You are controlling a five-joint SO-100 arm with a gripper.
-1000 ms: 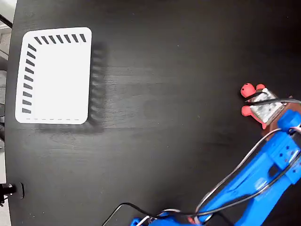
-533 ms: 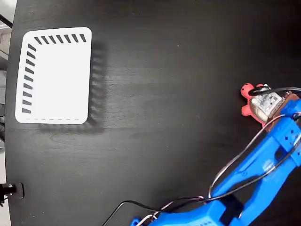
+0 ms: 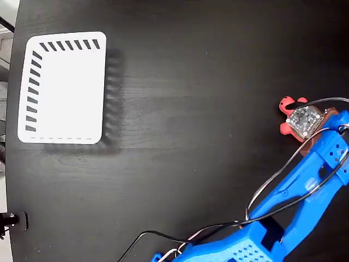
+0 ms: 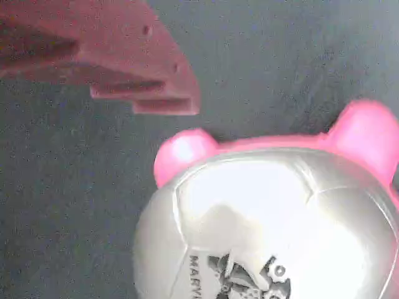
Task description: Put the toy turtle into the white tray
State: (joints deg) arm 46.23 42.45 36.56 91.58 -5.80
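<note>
The end effector (image 3: 306, 130) sits at the right edge of the fixed view, directly over the toy turtle (image 3: 286, 105), and the wrist hardware covers most of the shell. Whether the jaws are parted or closed cannot be told: in the wrist view only one reddish finger (image 4: 124, 62) shows, at upper left, clear of the turtle's (image 4: 268, 218) silvery shell, which fills the lower right. The turtle lies on the black worktop (image 3: 207, 136), its red head and one leg poking out to the left. The blue arm (image 3: 294, 202) and its cables (image 3: 272, 185) run down to the lower edge. The white tray (image 3: 62, 87) lies well apart at upper left, with open worktop between.
</note>
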